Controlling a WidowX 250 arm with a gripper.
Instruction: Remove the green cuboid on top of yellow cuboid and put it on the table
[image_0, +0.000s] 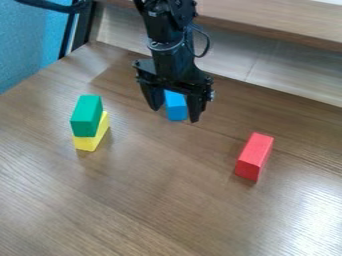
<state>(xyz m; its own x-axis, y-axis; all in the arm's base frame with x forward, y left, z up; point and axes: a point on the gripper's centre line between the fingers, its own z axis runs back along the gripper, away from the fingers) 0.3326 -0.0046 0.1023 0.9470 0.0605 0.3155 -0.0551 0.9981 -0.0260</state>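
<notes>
The green cuboid (86, 116) lies on top of the yellow cuboid (91, 142) toward nine o'clock on the wood-grain table (153, 200). Just above centre, toward twelve o'clock, the black two-finger gripper (175, 114) hangs with its fingers spread, grasping nothing. A blue cuboid (176, 106) shows between them. The red cuboid (254, 156) lies at four o'clock, well apart from the stack; a blue wall (25, 42) stands at ten.

Black robot arm (162, 37) at top edge, hand (175, 114) pointing down, fingers (194, 109) apart
</notes>
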